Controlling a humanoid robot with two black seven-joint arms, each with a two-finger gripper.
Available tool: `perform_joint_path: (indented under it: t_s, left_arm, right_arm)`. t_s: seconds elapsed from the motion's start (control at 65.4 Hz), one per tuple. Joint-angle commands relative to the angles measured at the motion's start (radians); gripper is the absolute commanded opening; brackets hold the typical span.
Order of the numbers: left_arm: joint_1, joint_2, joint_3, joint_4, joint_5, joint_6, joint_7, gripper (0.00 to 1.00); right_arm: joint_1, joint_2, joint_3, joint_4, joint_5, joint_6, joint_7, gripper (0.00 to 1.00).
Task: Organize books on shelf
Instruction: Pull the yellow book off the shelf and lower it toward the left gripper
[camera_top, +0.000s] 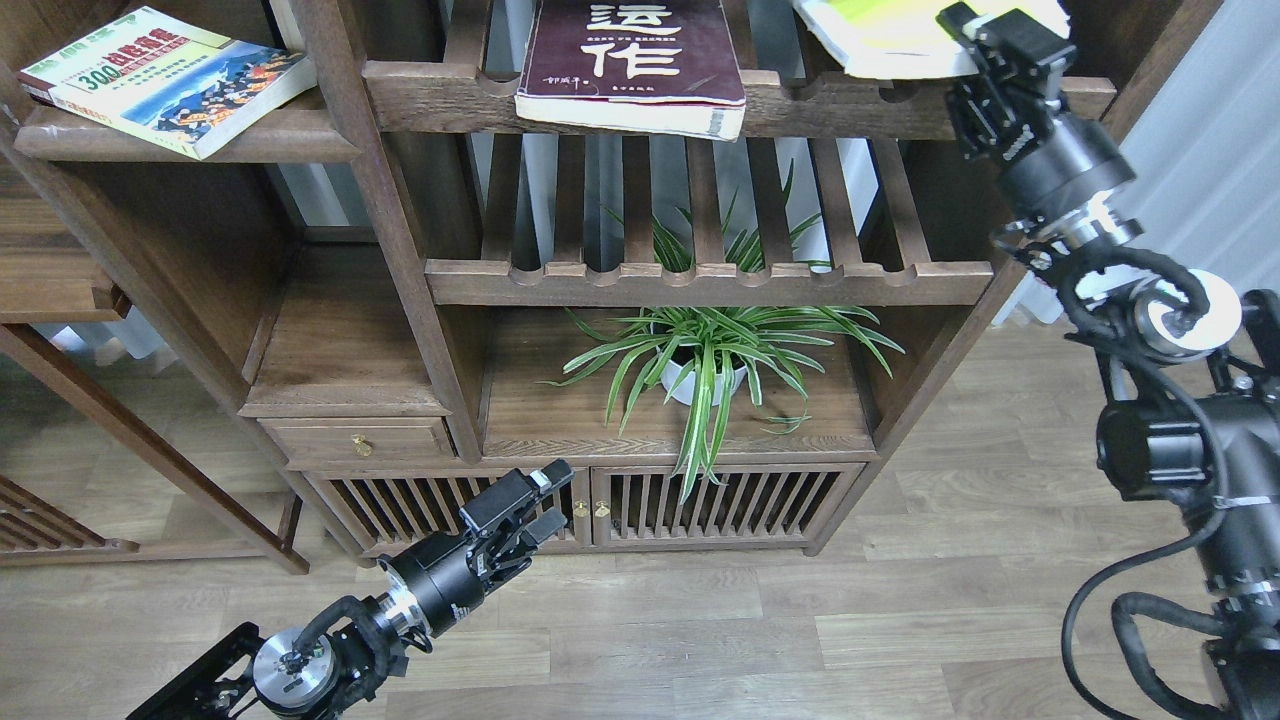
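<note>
The right claw (985, 30) is up at the slatted shelf's (640, 100) right end, against the near corner of the yellow-green book (890, 35); whether it grips the book I cannot tell. That book overhangs the front rail, likely for easy pinching. The maroon book (632, 62) lies flat beside it, also overhanging. The cream "300" book (165, 78) rests askew on the solid brown board (190, 142) far left. The left claw (530, 510) hangs low, released, holding nothing.
</note>
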Motion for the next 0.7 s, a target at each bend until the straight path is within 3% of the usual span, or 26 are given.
perform_joint_path:
  t_s: [0.0, 0.092, 0.688]
  left_arm:
    - [0.001, 0.000, 0.000, 0.003, 0.000, 0.000, 0.000, 1.00]
    - [0.001, 0.000, 0.000, 0.002, 0.000, 0.000, 0.000, 1.00]
    - [-0.024, 0.000, 0.012, 0.000, 0.000, 0.000, 0.000, 1.00]
  right_arm:
    - [-0.050, -0.073, 0.009, 0.028, 0.070, 0.009, -0.029, 0.02]
    - [-0.088, -0.116, 0.032, 0.048, 0.105, 0.011, -0.055, 0.02]
    - [-0.455, -0.204, 0.347, 0.081, 0.194, 0.071, -0.055, 0.03]
